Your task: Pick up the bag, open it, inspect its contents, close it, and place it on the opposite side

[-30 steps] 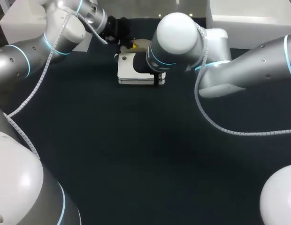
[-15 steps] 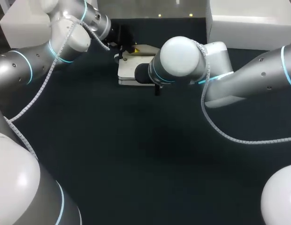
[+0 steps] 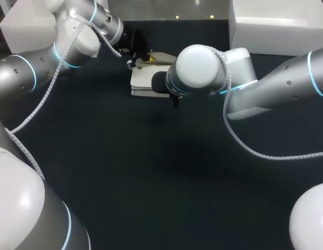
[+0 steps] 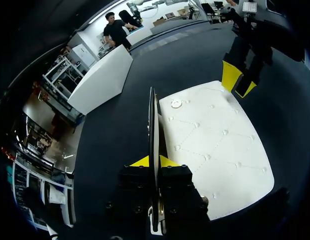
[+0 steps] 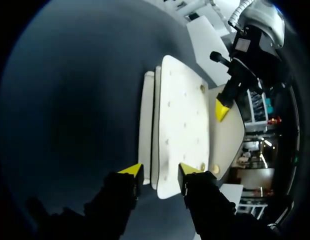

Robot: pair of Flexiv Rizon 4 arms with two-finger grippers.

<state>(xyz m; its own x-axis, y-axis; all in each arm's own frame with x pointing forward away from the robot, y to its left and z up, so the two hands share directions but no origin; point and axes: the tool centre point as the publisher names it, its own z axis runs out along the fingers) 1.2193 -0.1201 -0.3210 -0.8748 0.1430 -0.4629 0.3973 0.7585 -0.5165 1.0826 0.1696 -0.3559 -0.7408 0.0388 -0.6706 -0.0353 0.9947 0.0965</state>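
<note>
The bag (image 3: 142, 83) lies at the far middle of the table (image 3: 151, 172). Your left gripper (image 4: 154, 161) is clamped on the flap (image 4: 153, 125), with one yellow tip on each side. The flap stands on edge above the quilted body. Your right gripper (image 5: 160, 172) has its tips spread and holds nothing. The bag's opposite end sits between and ahead of them. In the head view, the right arm (image 3: 203, 73) covers that gripper.

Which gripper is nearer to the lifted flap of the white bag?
Left. The left gripper is shut on the flap at its edge; the right gripper is open, straddling one end of the bag.
</note>
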